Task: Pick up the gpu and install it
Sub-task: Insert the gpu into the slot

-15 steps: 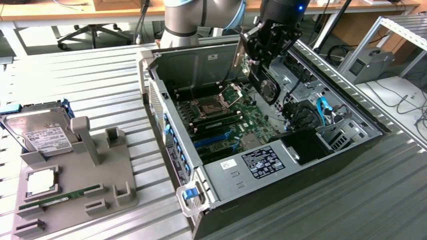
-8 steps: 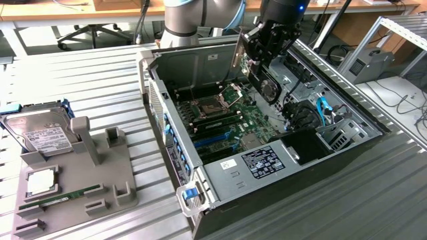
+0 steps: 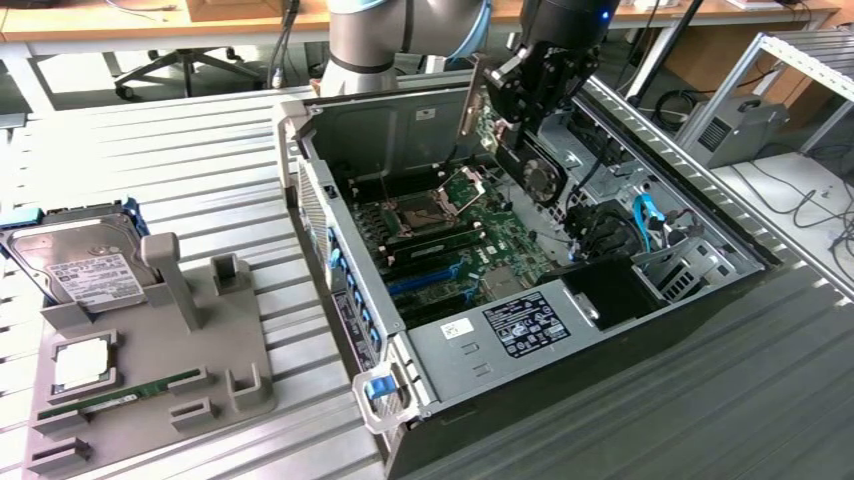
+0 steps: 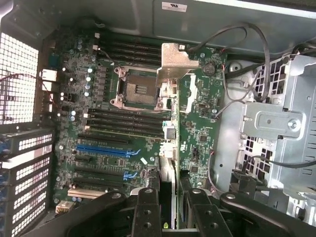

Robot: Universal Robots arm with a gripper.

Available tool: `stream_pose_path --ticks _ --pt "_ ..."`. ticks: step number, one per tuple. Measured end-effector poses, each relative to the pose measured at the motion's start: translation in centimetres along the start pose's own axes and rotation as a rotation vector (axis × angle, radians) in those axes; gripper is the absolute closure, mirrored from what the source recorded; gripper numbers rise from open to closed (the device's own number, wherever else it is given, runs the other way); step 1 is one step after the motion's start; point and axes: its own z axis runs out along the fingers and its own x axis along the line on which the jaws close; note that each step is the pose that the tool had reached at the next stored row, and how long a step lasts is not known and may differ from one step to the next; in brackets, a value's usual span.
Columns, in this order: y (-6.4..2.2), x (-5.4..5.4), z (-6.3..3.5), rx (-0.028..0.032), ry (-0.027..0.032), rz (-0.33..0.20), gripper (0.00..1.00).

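Observation:
The gpu (image 3: 538,176) hangs on edge over the open computer case (image 3: 587,345), its black fan face and silver end bracket (image 3: 470,104) showing. My gripper (image 3: 523,118) is shut on the card's upper part, above the motherboard (image 3: 501,235). In the wrist view the card (image 4: 168,195) runs edge-on between my two black fingers (image 4: 147,213), with the motherboard (image 4: 197,113) below. The blue expansion slots (image 4: 106,149) lie beside the card's line, apart from it.
A grey fixture tray (image 3: 200,370) at the exterior view's left carries a hard drive (image 3: 76,268), a processor (image 3: 83,366) and a RAM stick (image 3: 120,395). Inside the case are the empty processor socket (image 4: 134,89), loose cables (image 4: 237,44) and a metal drive cage (image 4: 276,123).

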Motion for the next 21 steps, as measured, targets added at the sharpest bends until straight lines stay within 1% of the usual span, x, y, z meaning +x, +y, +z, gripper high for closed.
stream_pose_path --ticks 2,3,21 --pt "0.00 0.00 0.00 -0.0007 0.0004 -0.029 0.74" --pt "0.00 0.00 0.00 -0.0007 0.0005 -0.033 0.74" --pt "0.00 0.00 0.00 -0.0015 0.0009 -0.067 0.74"
